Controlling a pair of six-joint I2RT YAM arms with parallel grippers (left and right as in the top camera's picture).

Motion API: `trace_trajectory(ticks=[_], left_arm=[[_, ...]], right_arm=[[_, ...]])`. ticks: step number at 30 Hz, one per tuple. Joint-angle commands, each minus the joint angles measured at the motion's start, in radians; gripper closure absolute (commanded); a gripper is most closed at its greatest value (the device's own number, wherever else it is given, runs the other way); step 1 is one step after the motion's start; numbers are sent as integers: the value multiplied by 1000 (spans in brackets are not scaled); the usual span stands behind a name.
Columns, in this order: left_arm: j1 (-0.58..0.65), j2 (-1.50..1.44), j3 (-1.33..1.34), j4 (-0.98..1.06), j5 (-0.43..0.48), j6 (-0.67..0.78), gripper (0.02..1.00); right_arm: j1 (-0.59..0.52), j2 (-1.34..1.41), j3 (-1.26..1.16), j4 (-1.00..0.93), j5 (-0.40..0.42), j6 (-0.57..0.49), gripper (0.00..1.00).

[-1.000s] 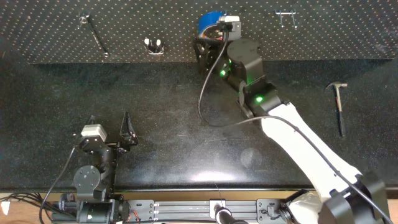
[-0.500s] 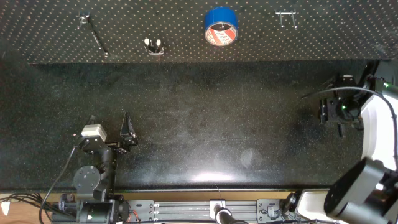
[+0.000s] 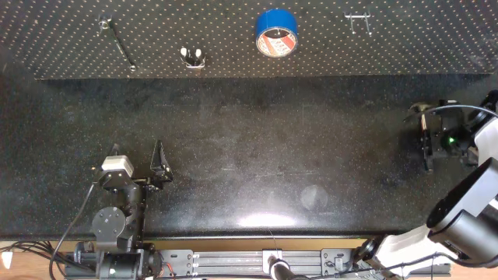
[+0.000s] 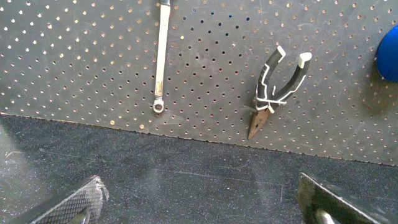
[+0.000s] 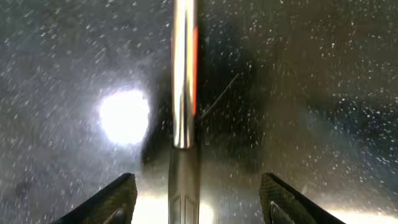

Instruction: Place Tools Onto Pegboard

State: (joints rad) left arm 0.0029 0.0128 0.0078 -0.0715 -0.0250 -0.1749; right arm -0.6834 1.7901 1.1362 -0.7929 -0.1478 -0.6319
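Right gripper [image 3: 427,145] has swung from the blue tape roll [image 3: 276,33], now hung at 12 o'clock on the perforated pegboard [image 3: 436,47], to the hammer [image 3: 421,108] lying at 3 o'clock on the speckled table [image 3: 272,140]. Fingers spread, straddling its dark handle grip. Step: grasp. Next: close squarely, lift toward the bare wire hook [image 3: 358,23] at 1 o'clock. Left gripper [image 3: 137,155], 8 o'clock, spread, empty.

I am operating at a workshop bench. Evidence: a perforated pegboard [image 3: 436,39] serves as a tool wall. A wrench [image 3: 119,45] hangs at the pegboard's left end, with pliers [image 3: 193,57] next to it. A roll of blue tape [image 3: 276,33] hangs at the pegboard's middle and a bare metal hook [image 3: 357,23] toward its right. A black speckled worktop [image 3: 249,155] adjoins the pegboard's lower edge, and a hammer [image 5: 184,74] lies on it.
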Motion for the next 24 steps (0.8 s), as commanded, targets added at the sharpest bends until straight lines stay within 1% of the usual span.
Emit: trace_trajectory(ticks=[1,4,5,6,9,11,14,15,16,20,21,22,23,24], left_arm=[[-3,-9,-2,-5,-5,19,25],[-3,-9,-2,-5,-5,19,25],[-3,-9,-2,-5,-5,19,25],[-3,-9,-2,-5,-5,19,25],[-3,-9,-2,-5,-5,19,25],[-3,-9,-2,-5,-5,19,23],[-3,-9,-2,-5,-5,19,25],[-3,-9,-2,-5,-5,19,23],[-3,-9,-2,-5,-5,19,25],[-3,-9,-2,-5,-5,19,25],[-3,-9,-2,-5,-5,19,25],[-3,-9,-2,-5,-5,19,25],[-3,-9,-2,-5,-5,19,25],[-3,-9,-2,-5,-5,19,25]], right_arm=[[4,33,18,10,8,44,332],[35,84,18,10,14,44,332],[53,85,18,5,104,44,332],[53,85,18,-6,122,44,332],[72,86,18,-43,119,44,332],[72,86,4,-41,66,44,329],[71,86,-12,-35,62,44,334],[71,86,-12,-35,62,45,566],[71,86,-12,-35,62,45,923],[71,86,-12,-35,61,45,925],[72,80,-13,-34,47,45,925],[80,32,-35,-14,-57,53,925],[86,-79,-122,96,-151,159,925],[93,-153,-192,173,-156,225,925]])
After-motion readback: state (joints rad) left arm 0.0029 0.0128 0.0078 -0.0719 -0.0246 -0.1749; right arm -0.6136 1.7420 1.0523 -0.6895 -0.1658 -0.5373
